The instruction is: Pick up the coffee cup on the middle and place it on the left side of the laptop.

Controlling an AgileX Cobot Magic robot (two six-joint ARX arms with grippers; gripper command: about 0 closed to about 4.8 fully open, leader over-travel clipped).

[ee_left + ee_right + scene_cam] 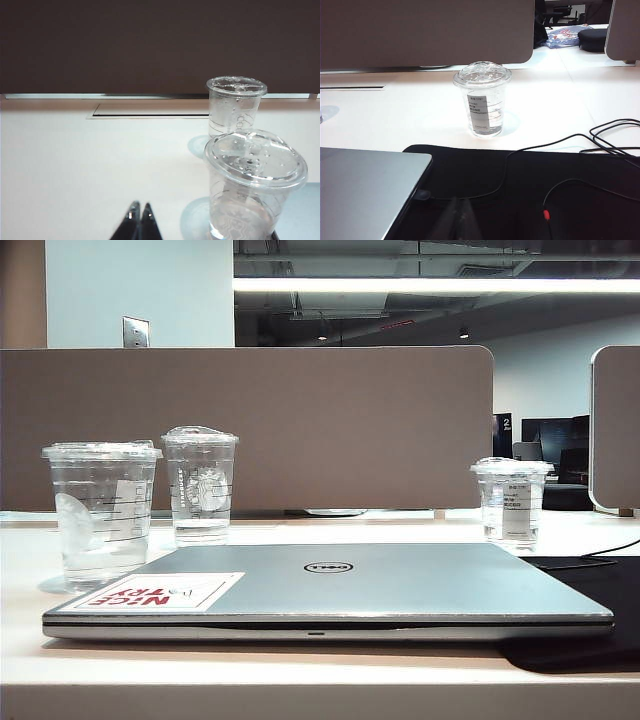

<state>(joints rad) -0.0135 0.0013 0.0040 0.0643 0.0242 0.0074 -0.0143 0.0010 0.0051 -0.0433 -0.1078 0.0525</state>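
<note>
Starting nearest us, the left gripper [140,222] sits pinched closed with nothing in it, and the right gripper [457,220] looks closed and empty too, over the black mat [530,185]. Beyond the left one stands the coffee cup [100,510], upright, clear, flat-lidded, with a white sticker and thin black lines. It's just off the laptop [400,585] at its left edge, so we judge the left arm nearer. Farther back waits the domed-lid cup [200,485].
</note>
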